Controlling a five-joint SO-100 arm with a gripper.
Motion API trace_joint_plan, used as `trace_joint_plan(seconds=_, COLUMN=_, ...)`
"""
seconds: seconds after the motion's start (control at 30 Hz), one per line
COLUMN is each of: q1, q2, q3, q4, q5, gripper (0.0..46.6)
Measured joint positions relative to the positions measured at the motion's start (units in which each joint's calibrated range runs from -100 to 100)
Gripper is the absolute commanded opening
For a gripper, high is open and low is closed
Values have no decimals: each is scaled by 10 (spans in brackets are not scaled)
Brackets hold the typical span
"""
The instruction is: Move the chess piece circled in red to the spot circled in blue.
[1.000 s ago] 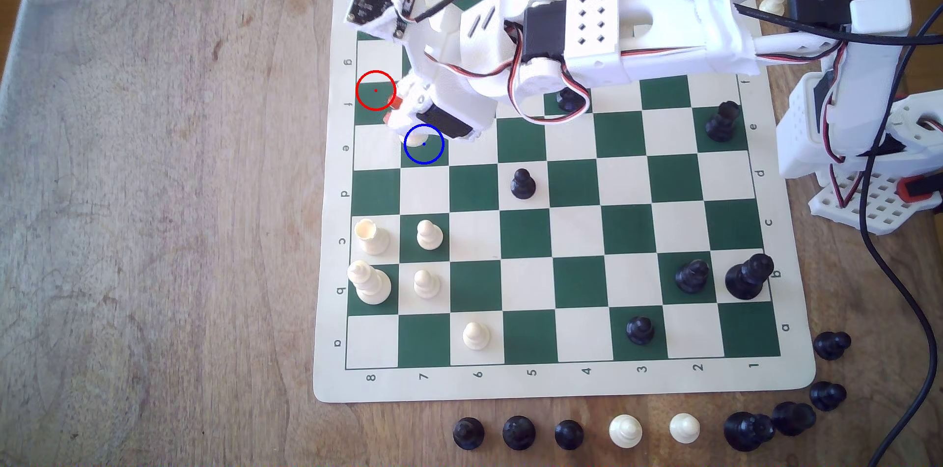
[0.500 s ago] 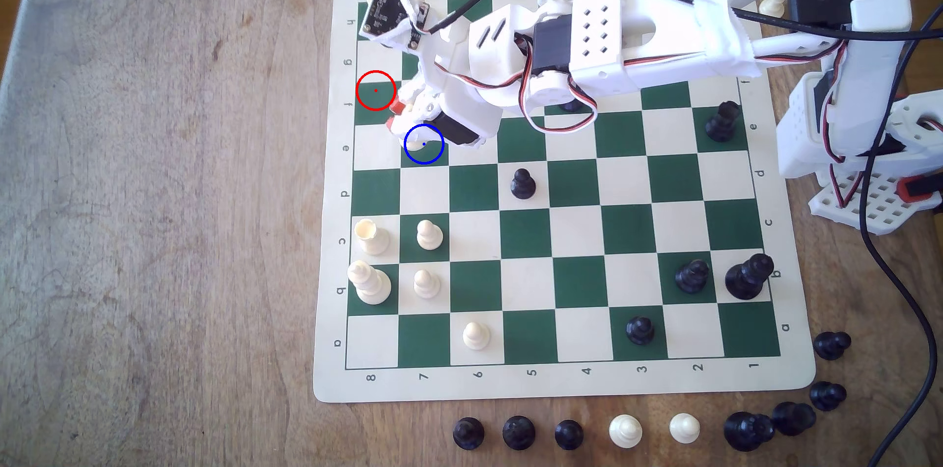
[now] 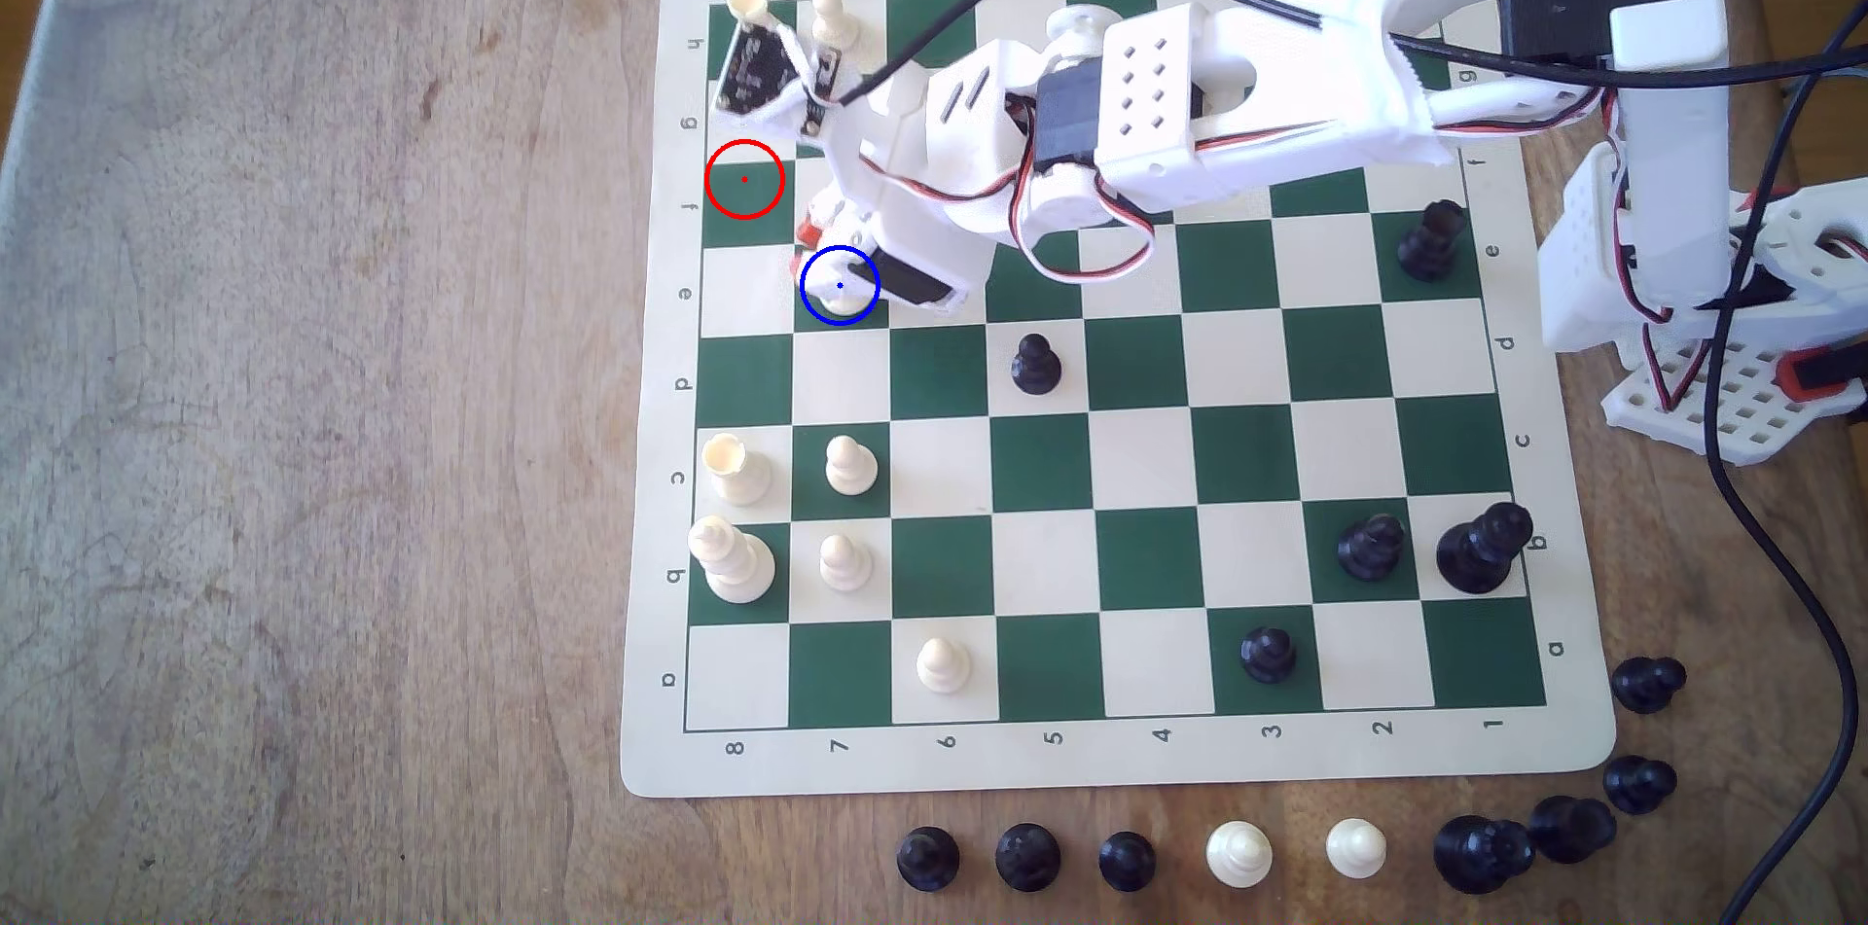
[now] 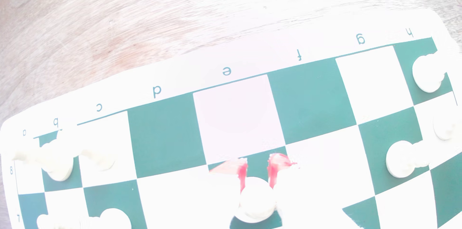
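Note:
The chess piece point(image 3: 837, 305) is a cream piece whose round base shows inside the blue ring, under my gripper point(image 3: 824, 258). In the wrist view the chess piece point(image 4: 256, 202) stands between my red finger pads point(image 4: 242, 177), with my gripper point(image 4: 257, 169) shut on its upper part. The spot point(image 3: 807, 317) is the dark green square with the blue ring, and the piece's base is over this green square point(image 4: 236, 224). Whether the base touches the board I cannot tell. The red-ringed green square point(image 3: 745, 179) holds no piece.
A cup-topped cream piece point(image 3: 746, 4) and a cream pawn point(image 3: 829, 16) stand at the board's far corner behind the wrist camera. A black pawn point(image 3: 1035, 364) is two squares toward the exterior view's right. Cream pieces point(image 3: 850, 463) cluster nearer the front. Captured pieces line the table edge.
The gripper has come down with the piece into the blue ring. The two cream pieces at the far corner are now uncovered.

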Motion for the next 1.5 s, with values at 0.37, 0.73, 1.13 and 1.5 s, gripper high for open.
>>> trace_joint_plan(seconds=0.37, q1=2, q2=6, q3=-10, q4=0, q5=2, gripper=24)
trace_joint_plan(seconds=0.73, q1=2, q2=6, q3=-10, q4=0, q5=2, gripper=138)
trace_joint_plan(seconds=1.13, q1=-2, q2=6, q3=-10, q4=14, q5=2, gripper=155)
trace_joint_plan(seconds=1.5, q1=-2, q2=6, q3=-13, q4=14, q5=2, gripper=169)
